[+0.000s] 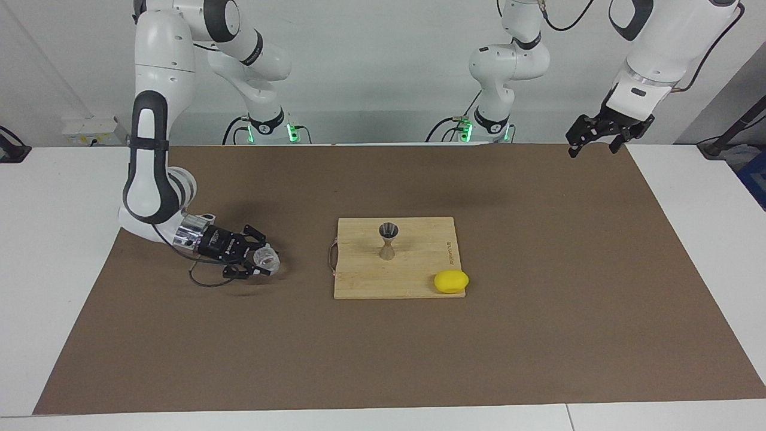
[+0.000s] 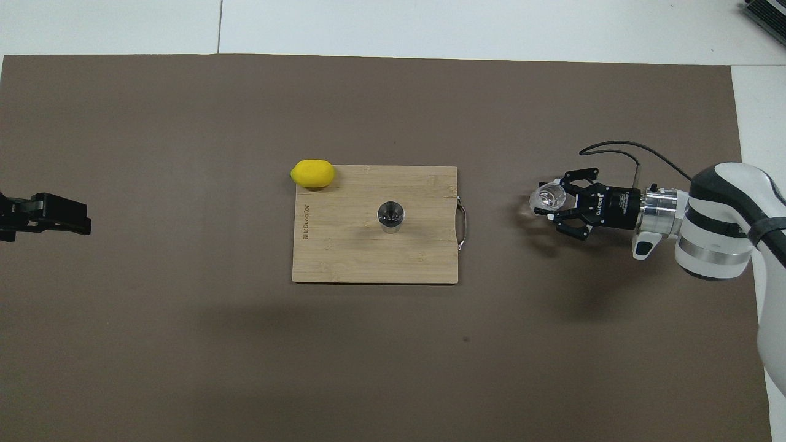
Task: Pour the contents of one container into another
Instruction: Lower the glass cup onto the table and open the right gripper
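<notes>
The clear glass cup is held low over the brown mat, between the board and the right arm's end of the table. My right gripper lies nearly level, shut on the cup. Whether the cup touches the mat I cannot tell. The steel hourglass jigger stands upright in the middle of the wooden cutting board. My left gripper hangs open and empty, high over the mat's edge at the left arm's end, where that arm waits.
A yellow lemon rests at the board's corner farthest from the robots, toward the left arm's end. The board has a metal handle on the side facing the right gripper. The brown mat covers most of the table.
</notes>
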`<state>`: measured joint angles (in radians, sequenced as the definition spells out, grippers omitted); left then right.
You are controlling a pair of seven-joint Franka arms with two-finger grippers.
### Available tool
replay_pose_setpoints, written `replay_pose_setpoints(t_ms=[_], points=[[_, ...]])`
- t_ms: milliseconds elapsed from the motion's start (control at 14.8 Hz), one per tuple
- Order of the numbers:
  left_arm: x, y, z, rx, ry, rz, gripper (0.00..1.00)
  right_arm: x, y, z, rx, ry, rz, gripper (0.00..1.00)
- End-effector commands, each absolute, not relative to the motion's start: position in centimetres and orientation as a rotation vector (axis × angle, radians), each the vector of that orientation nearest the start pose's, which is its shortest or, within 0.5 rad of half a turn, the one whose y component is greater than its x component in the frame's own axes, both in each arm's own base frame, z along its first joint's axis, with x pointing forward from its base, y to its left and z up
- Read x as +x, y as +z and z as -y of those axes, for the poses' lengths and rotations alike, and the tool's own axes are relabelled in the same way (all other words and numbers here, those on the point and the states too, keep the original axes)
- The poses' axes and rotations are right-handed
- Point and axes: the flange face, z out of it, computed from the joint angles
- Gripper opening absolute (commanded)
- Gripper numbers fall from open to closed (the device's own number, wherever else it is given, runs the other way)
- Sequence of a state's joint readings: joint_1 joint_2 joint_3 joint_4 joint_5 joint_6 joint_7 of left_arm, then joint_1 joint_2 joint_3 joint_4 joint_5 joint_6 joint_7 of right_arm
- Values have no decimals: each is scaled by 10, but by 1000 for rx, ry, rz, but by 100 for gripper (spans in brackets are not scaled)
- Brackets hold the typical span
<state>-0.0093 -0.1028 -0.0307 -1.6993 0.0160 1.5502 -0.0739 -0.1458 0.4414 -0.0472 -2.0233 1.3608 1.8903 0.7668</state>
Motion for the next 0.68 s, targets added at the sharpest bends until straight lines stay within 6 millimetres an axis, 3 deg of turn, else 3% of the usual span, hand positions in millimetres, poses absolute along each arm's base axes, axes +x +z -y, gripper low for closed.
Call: replay_pose_setpoints(t_ms=[0, 609], points=[[514, 624, 18, -3102, 78, 51, 100, 576, 226, 41, -1232, 871, -1622, 0], [514, 625, 19, -3102, 66, 51, 100, 573, 210, 47, -1234, 859, -1635, 0]])
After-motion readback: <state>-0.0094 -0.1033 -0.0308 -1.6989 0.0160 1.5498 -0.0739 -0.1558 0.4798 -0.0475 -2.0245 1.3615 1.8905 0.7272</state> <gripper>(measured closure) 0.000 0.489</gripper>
